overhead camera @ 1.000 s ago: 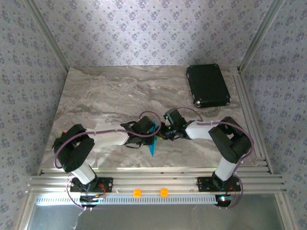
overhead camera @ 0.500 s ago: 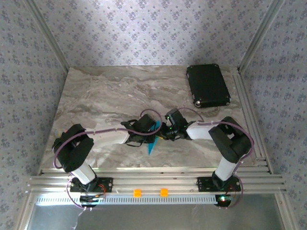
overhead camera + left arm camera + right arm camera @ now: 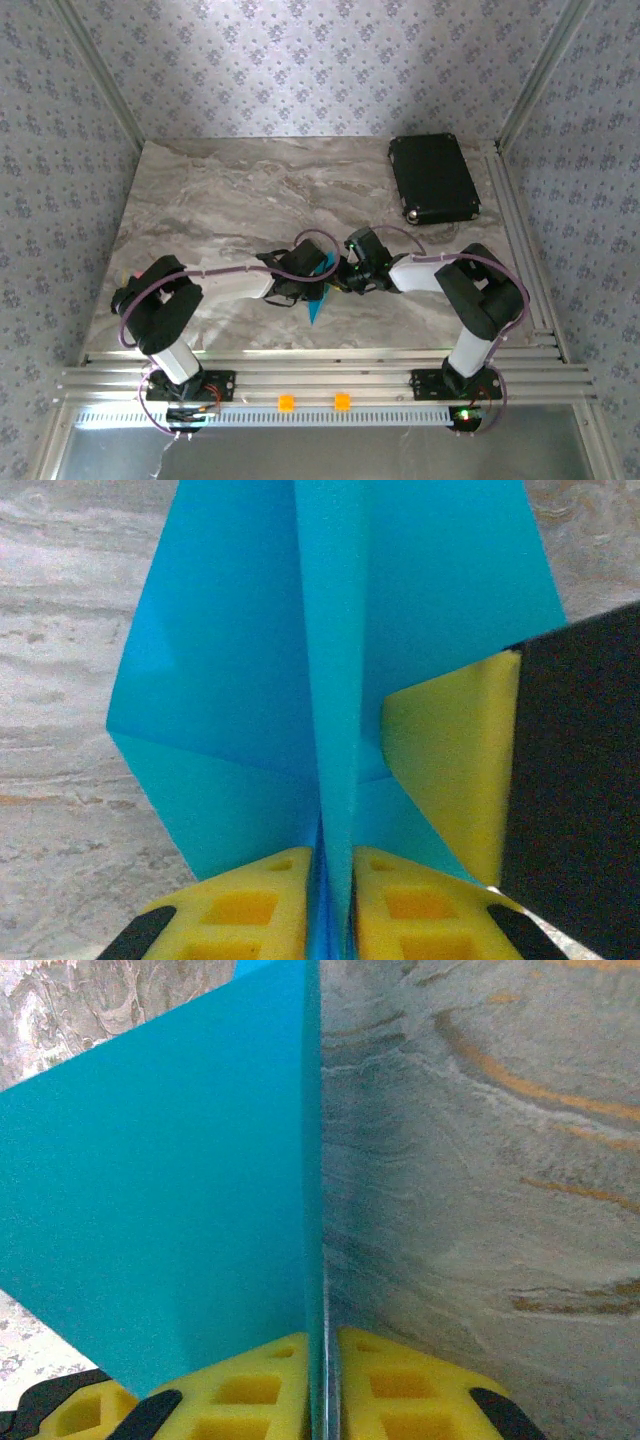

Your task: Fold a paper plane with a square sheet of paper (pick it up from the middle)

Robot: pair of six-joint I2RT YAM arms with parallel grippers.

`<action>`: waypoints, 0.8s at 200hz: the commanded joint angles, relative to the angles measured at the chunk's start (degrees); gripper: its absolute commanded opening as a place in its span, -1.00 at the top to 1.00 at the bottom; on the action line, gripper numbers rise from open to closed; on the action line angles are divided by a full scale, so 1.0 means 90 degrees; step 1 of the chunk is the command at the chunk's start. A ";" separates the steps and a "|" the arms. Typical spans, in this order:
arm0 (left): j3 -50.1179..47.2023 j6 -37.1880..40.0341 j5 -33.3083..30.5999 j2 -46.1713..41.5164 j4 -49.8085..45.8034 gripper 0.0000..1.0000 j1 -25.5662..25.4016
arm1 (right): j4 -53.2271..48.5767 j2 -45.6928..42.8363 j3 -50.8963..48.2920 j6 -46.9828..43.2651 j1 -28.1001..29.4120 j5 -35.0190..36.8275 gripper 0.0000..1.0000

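Observation:
The square sheet of paper is bright cyan and folded into a narrow pointed shape, its tip pointing toward the near edge of the table. It is held just above the marble between both grippers. My left gripper is shut on the paper's raised centre fold, with wings spreading to either side. My right gripper is shut on the paper's thin edge, and a flat cyan flap stands to its left. One yellow finger of the right gripper presses the paper in the left wrist view.
A black rectangular case lies at the back right of the marble table. An aluminium rail with two orange clips runs along the near edge. Patterned walls enclose the table.
The left arm has shifted slightly rightward and its elbow has moved. The paper's tip has drifted a little left. Both grippers stay closed on the paper.

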 commanded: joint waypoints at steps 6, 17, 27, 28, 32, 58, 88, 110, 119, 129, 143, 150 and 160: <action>0.0144 -0.0004 0.0122 0.0101 0.0037 0.64 -0.0056 | 0.0006 -0.0095 -0.0137 0.0086 -0.0057 -0.0072 0.70; 0.0142 -0.0005 0.0144 0.0104 0.0073 0.64 -0.0065 | 0.0017 -0.0106 -0.0160 0.0099 -0.0058 -0.0071 0.70; 0.0141 -0.0014 0.0141 0.0114 0.0081 0.65 -0.0066 | 0.0018 -0.0111 -0.0170 0.0092 -0.0066 -0.0072 0.70; 0.0136 -0.0014 0.0140 0.0118 0.0082 0.66 -0.0066 | 0.0017 -0.0116 -0.0171 0.0092 -0.0065 -0.0072 0.70; 0.0132 -0.0019 0.0132 0.0124 0.0075 0.68 -0.0067 | 0.0016 -0.0125 -0.0167 0.0101 -0.0064 -0.0072 0.70; 0.0146 -0.0005 0.0071 0.0145 0.0015 0.73 -0.0067 | 0.0017 -0.0205 -0.0170 0.0101 -0.0075 -0.0055 0.67; 0.0156 0.0015 0.0112 0.0171 0.0053 0.77 -0.0076 | -0.0109 -0.0353 -0.0181 0.0058 -0.0096 0.0008 0.62; 0.0196 0.0026 0.0096 0.0172 0.0029 0.83 -0.0086 | -0.0304 -0.0596 -0.0245 -0.0003 -0.0151 0.0079 0.48; 0.0226 0.0015 0.0007 0.0148 -0.0041 0.84 -0.0086 | -0.0426 -0.0754 -0.0286 -0.0052 -0.0186 0.0157 0.46; 0.0303 0.0001 -0.0149 0.0107 -0.0207 0.87 -0.0091 | -0.0641 -0.0932 -0.0302 -0.0116 -0.0253 0.0266 0.41; 0.0424 -0.0005 -0.0441 0.0042 -0.0498 0.90 -0.0088 | -0.1093 -0.1224 -0.0265 -0.0249 -0.0335 0.0475 0.33; 0.0471 -0.0017 -0.0599 0.0004 -0.0638 0.92 -0.0077 | -0.1348 -0.1376 -0.0242 -0.0325 -0.0383 0.0611 0.31; 0.0524 -0.0039 -0.0828 -0.0063 -0.0810 0.92 -0.0067 | -0.1678 -0.1614 -0.0234 -0.0412 -0.0435 0.0830 0.26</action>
